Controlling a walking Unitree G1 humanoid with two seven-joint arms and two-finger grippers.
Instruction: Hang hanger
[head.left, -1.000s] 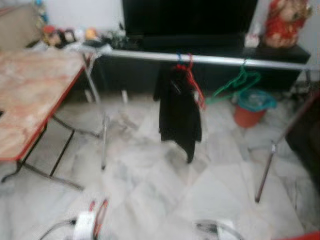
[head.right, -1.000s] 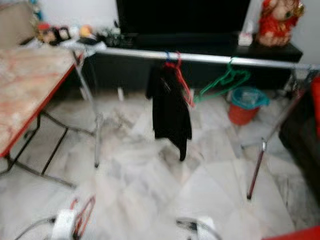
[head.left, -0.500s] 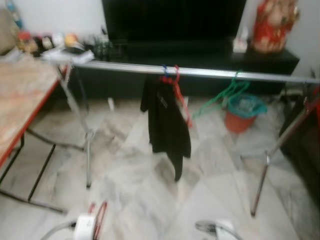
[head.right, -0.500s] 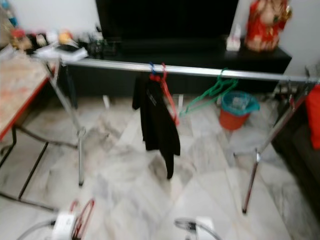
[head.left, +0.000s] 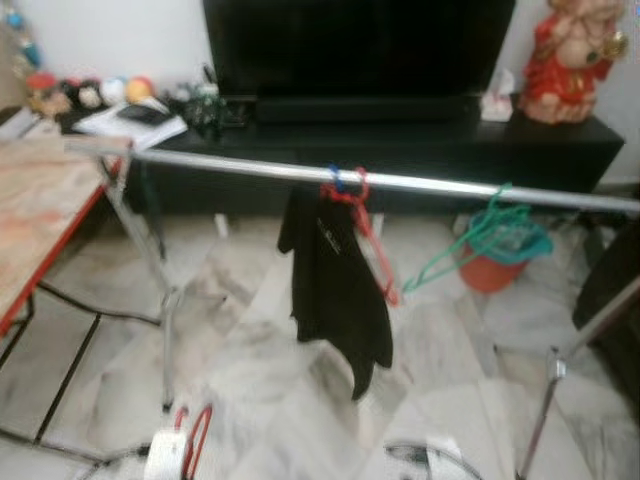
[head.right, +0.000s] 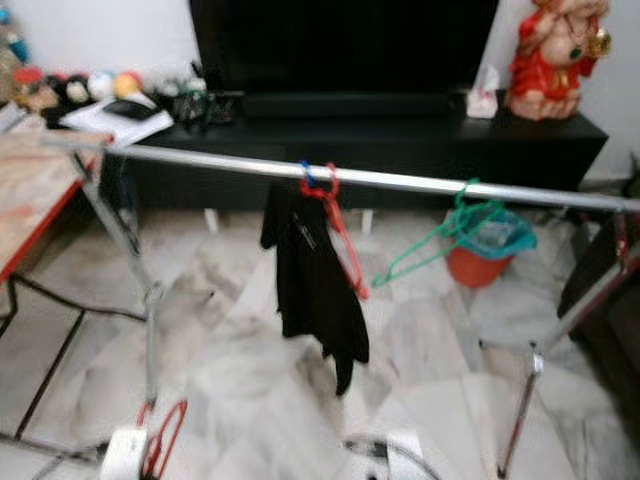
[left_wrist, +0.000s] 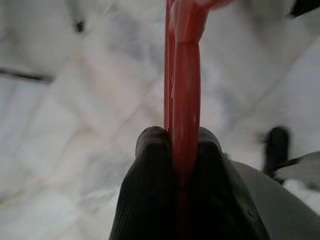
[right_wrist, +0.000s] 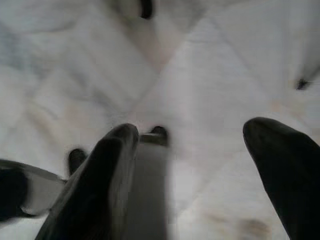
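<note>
Left wrist view: left pincer (left_wrist: 182, 150) is clamped tight on a red hanger (left_wrist: 184, 85), both black fingers (left_wrist: 150, 180) pressed against the plastic, white marble floor (left_wrist: 75, 100) behind. In the left eye view this held hanger (head.left: 193, 440) sits low at about 7 o'clock, beside the arm's white wrist.

Right wrist view: right pincer (right_wrist: 192, 150) is spread wide, nothing between its fingers (right_wrist: 107, 165), pointing at the floor.

Head views: silver clothes rail (head.left: 400, 183) runs across the scene from 9 to 3 o'clock. On it hang a black garment (head.left: 335, 290) on a blue hook, a second red hanger (head.left: 370, 245) touching it, and a green hanger (head.left: 470, 245) further toward 3 o'clock. An orange bucket (head.left: 490, 272) stands behind the green hanger. A red-edged counter (head.left: 40, 220) lies at 9 o'clock; a dark TV stand (head.left: 400, 140) at 12 o'clock.
</note>
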